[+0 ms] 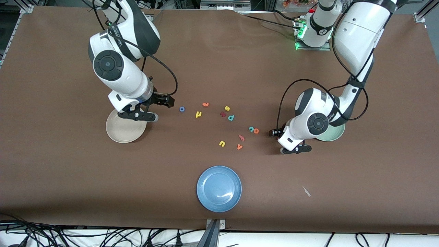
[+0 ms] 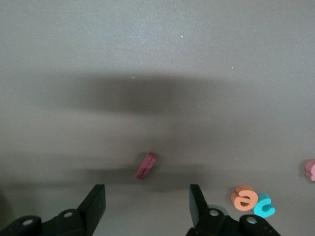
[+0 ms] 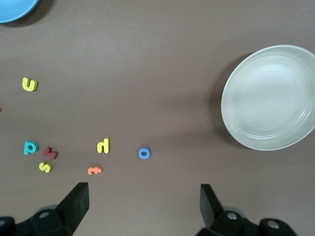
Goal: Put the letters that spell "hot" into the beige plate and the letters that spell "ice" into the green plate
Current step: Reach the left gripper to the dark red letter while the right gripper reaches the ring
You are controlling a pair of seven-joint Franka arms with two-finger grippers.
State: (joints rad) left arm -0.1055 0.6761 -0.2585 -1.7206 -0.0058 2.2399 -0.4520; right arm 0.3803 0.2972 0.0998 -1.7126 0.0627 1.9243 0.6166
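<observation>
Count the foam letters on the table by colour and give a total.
yellow letters: 3
orange letters: 3
teal letters: 2
dark red letters: 2
blue letter: 1
pink letter: 1
Total: 12

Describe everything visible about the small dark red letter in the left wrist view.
The dark red letter is a short, straight bar of matte foam with a groove along its side. It lies tilted on the brown table, touching nothing else. The left claw hovers just over it, fingers open with one either side, not yet touching. An orange e and teal c lie off to one side.
</observation>
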